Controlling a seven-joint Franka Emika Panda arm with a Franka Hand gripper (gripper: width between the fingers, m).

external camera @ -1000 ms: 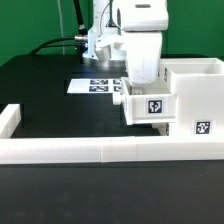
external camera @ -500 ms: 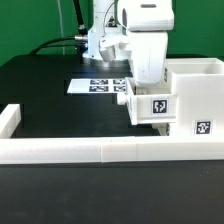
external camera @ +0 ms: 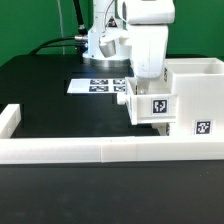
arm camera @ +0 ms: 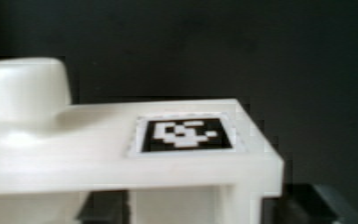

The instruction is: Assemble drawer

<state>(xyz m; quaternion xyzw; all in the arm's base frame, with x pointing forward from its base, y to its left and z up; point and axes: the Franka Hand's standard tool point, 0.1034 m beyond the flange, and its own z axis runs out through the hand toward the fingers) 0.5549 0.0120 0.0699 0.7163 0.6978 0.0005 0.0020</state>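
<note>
Exterior view, tray: tray [external camera: 150, 103] sits against the open side of the housing [external camera: 192, 95], partly pushed in, its tagged face turned to the camera; over the last second it has slid a little toward the exterior view's right, deeper into the housing.
Exterior view, tool: tool [external camera: 147, 74] hangs straight down over the tray from the arm's white wrist; the fingertips are hidden behind the wrist body and the tray wall, so I cannot tell from here whether it grips.
Exterior view, surroundings: border wall [external camera: 90, 150] runs along the front of the black tabletop [external camera: 40, 90]; marker board [external camera: 95, 86] lies flat behind the arm, well apart from the wall.
Wrist view, tray: white tray with its black-and-white tag [arm camera: 188, 135] fills the lower left of the picture, and a rounded white knob [arm camera: 25, 88] stands up beside the tag.
Wrist view, tool: dark finger shapes show at the edge below the tray wall, blurred; still touching the wall or only beside it, I cannot tell.
Meaning: the shift reads as the insertion step just done, the tray now being let go; a second tray is not in sight.
</note>
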